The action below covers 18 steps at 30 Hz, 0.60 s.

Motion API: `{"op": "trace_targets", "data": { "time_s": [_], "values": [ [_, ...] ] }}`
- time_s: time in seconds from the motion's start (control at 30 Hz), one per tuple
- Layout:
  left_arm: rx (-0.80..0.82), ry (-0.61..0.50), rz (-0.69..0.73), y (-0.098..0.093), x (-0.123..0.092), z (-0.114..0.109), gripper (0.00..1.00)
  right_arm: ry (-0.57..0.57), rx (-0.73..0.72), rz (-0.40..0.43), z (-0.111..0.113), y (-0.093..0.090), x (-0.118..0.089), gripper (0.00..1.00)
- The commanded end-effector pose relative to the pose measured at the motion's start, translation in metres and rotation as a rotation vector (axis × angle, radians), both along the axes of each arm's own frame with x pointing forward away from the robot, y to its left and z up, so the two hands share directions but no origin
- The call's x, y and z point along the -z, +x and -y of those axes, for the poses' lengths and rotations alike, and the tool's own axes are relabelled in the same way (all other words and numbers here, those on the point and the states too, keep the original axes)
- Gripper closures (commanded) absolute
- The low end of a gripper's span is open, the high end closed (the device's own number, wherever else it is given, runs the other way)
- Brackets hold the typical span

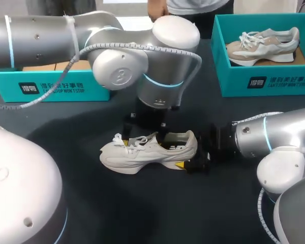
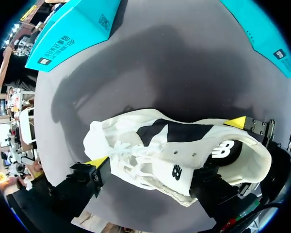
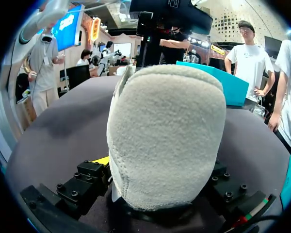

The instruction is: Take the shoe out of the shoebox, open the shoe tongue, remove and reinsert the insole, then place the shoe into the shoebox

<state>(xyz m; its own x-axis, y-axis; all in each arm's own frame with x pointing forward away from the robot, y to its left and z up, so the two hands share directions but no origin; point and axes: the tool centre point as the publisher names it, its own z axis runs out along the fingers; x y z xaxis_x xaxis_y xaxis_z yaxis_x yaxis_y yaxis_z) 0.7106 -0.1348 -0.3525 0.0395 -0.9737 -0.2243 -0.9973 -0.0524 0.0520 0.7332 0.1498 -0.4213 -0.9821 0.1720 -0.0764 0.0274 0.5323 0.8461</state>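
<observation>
A white shoe (image 1: 148,151) lies on its sole in the middle of the dark table, toe to the left. My left gripper (image 1: 145,136) hangs over it from above, open. One yellow-tipped finger (image 2: 98,161) rests by the laces (image 2: 128,154), and the other finger (image 2: 214,190) dips in at the shoe's mouth with its tip hidden. The black lining (image 2: 184,132) shows inside the mouth. My right gripper (image 1: 191,161) comes in low from the right, shut on the shoe's heel (image 3: 167,136). One of its yellow tips (image 2: 237,122) presses the heel's side.
A teal shoebox (image 1: 267,84) stands at the back right and holds another pale shoe (image 1: 264,44). A second teal box (image 1: 56,87) stands at the back left, under my left arm. Bare dark tabletop (image 1: 157,208) lies in front of the shoe.
</observation>
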Motion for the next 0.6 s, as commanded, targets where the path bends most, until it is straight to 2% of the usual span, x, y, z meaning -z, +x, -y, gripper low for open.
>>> {"op": "trace_targets", "data": {
  "time_s": [0.03, 0.07, 0.1, 0.17, 0.4, 0.6],
  "values": [
    [-0.004, -0.069, 0.014, -0.004, -0.016, -0.020, 0.53, -0.004, 0.002, 0.000, -0.005, 0.001, 0.003, 1.00],
    [-0.006, -0.074, 0.015, -0.004, -0.017, -0.020, 0.69, -0.004, 0.002, 0.000, -0.005, 0.001, 0.003, 1.00],
    [-0.006, -0.081, 0.015, -0.004, -0.019, -0.019, 0.76, -0.004, 0.002, 0.000, -0.005, 0.001, 0.003, 1.00],
    [-0.002, -0.096, 0.014, -0.004, -0.021, -0.017, 1.00, -0.004, 0.002, 0.000, -0.005, 0.001, 0.003, 1.00],
    [0.019, -0.138, 0.020, -0.003, -0.031, -0.010, 1.00, -0.004, 0.002, 0.000, -0.005, 0.001, 0.003, 1.00],
    [0.029, -0.177, 0.035, -0.006, -0.044, -0.012, 1.00, -0.004, 0.002, 0.000, -0.005, 0.001, 0.003, 1.00]
  ]
}}
